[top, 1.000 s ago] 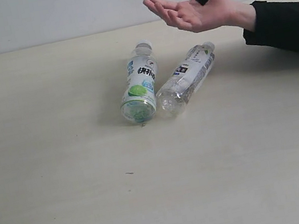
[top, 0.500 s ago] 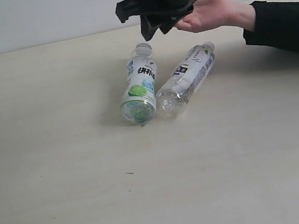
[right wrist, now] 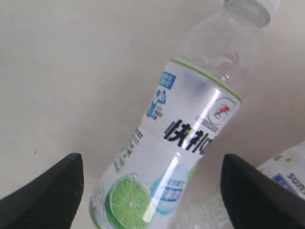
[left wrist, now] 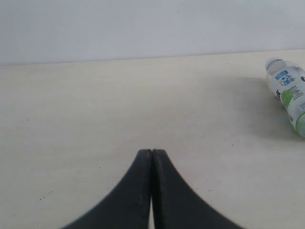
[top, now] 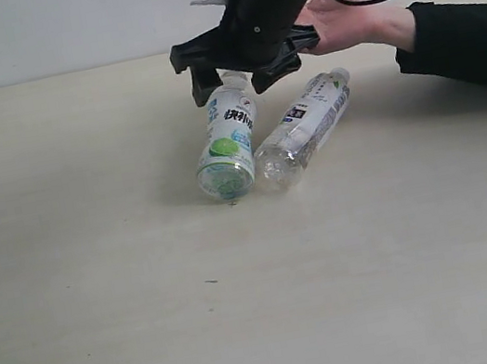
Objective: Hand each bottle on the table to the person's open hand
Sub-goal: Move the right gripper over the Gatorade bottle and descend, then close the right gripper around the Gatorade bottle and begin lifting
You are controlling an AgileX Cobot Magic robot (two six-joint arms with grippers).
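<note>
Two bottles lie side by side on the table (top: 102, 292). The green-and-white bottle (top: 226, 138) points its cap away from the camera, and the white-labelled bottle (top: 304, 124) lies to its right. My right gripper (top: 232, 78) hangs open just over the green bottle's neck end, a finger on either side, touching nothing. In the right wrist view the green bottle (right wrist: 190, 129) fills the space between the open gripper (right wrist: 152, 164). The person's open hand (top: 347, 20) waits behind my arm, partly hidden. My left gripper (left wrist: 152, 153) is shut, empty, held well above bare table.
The person's black sleeve (top: 468, 39) rests on the table at the right. A pale wall runs behind the table's far edge. The green bottle (left wrist: 289, 93) shows at the edge of the left wrist view. The white-labelled bottle (right wrist: 291, 172) nearly touches the green one.
My right arm has swung down from the upper right, passed in front of the hand and come over the green bottle, its jaws opening wide on the way. The bottles have not moved.
</note>
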